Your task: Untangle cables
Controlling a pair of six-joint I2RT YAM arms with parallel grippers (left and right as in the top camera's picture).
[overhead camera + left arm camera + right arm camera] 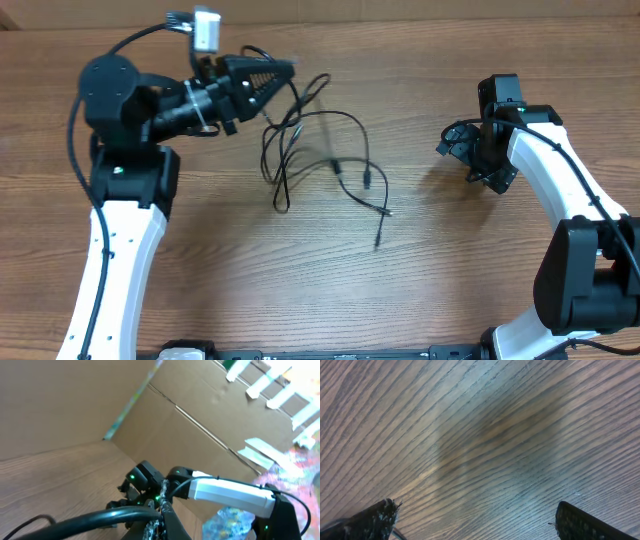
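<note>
Cables [322,160] form a loose tangle of thin black loops at the centre of the wooden table [300,290], with small plug ends trailing toward the near right. The upper strands rise to the left gripper [283,72], which is held above the table and tilted sideways. In the left wrist view its fingers [162,522] appear pressed together on a black strand, though the blur makes the contact uncertain. The right gripper [462,150] is well apart from the cables, fingers [370,521] spread wide over bare wood, holding nothing.
</note>
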